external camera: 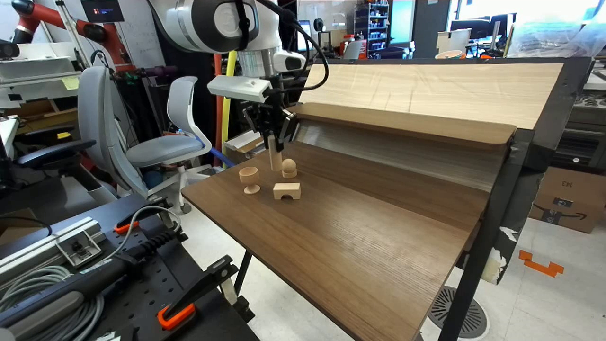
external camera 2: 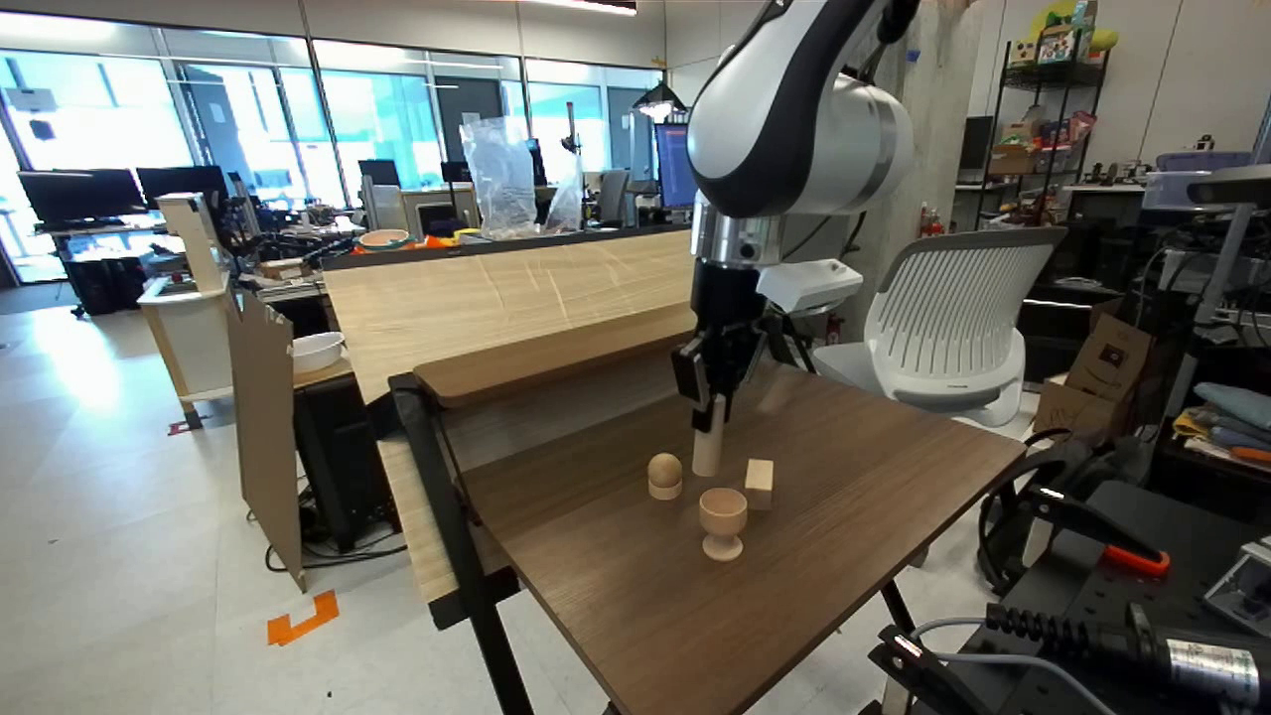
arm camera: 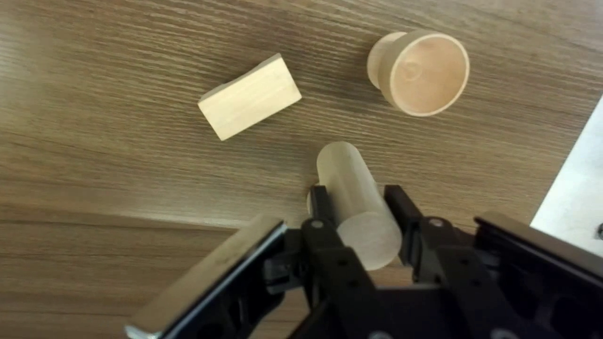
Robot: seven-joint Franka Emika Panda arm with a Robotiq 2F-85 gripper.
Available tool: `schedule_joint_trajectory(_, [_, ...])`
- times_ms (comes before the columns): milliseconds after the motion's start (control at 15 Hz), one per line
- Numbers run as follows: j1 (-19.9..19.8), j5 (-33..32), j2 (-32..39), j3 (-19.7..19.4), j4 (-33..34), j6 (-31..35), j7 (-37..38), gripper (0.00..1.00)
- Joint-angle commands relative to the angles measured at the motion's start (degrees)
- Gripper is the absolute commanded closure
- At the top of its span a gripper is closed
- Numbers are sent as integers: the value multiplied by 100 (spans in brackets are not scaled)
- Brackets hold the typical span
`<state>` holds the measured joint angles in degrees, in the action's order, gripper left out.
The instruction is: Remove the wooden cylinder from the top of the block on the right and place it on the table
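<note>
Between clasping fingers (arm camera: 400, 201), the wooden cylinder (arm camera: 347, 182) is held near its top, off the block (arm camera: 249, 99) | foot's contact with the bench (external camera: 355, 246) unclear | advised: lower gently, keep upright, part fingers only once it stands, mind the round-topped piece (external camera: 289, 166) low beside them.

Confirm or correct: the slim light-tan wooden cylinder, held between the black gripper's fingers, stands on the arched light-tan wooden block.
The cylinder isn't on the block: the wrist view shows them apart, with the cylinder held between the gripper's fingers.
</note>
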<state>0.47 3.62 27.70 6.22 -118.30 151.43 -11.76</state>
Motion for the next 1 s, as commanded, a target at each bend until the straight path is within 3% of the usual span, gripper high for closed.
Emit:
schedule_joint_trajectory(0, [109,-53,8,110,95,4,72,92])
schedule_joint_trajectory(933, [298,-386,523,70,220,639,88,92])
